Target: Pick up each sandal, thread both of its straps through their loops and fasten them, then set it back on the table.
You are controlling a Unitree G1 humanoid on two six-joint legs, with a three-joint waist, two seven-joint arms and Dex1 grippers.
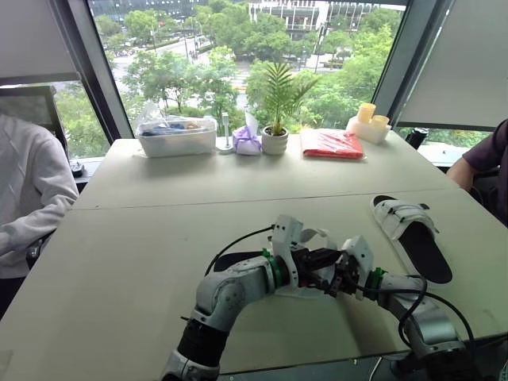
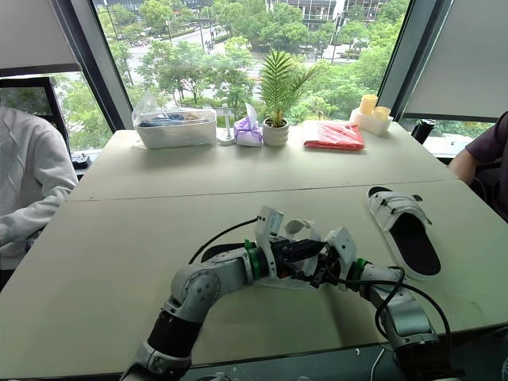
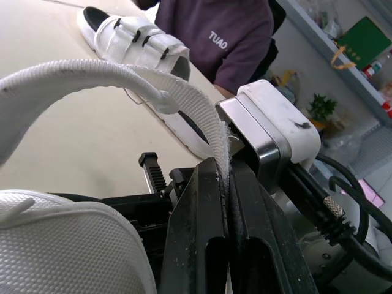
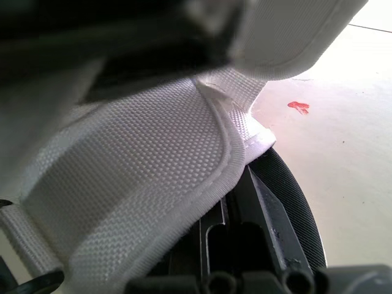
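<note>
One white sandal with a black sole [image 1: 238, 260] is at the table's front middle, between my two grippers. My left gripper [image 1: 321, 262] is shut on its white webbing strap [image 3: 211, 125], which arches up from the fingers [image 3: 196, 233] in the left wrist view. My right gripper [image 1: 340, 278] faces it from the right, its fingers [image 4: 263, 214] closed at the edge of the sandal's woven white upper [image 4: 141, 159]. The second sandal [image 1: 413, 234] lies flat on the table at the right, both straps across its upper.
Along the far edge by the window stand a clear plastic box [image 1: 176, 135], a purple pouch [image 1: 247, 140], a potted plant [image 1: 276, 127], a red packet [image 1: 332, 143] and yellow cups [image 1: 367, 123]. A person sits at each side [image 1: 28, 198] [image 1: 486, 159].
</note>
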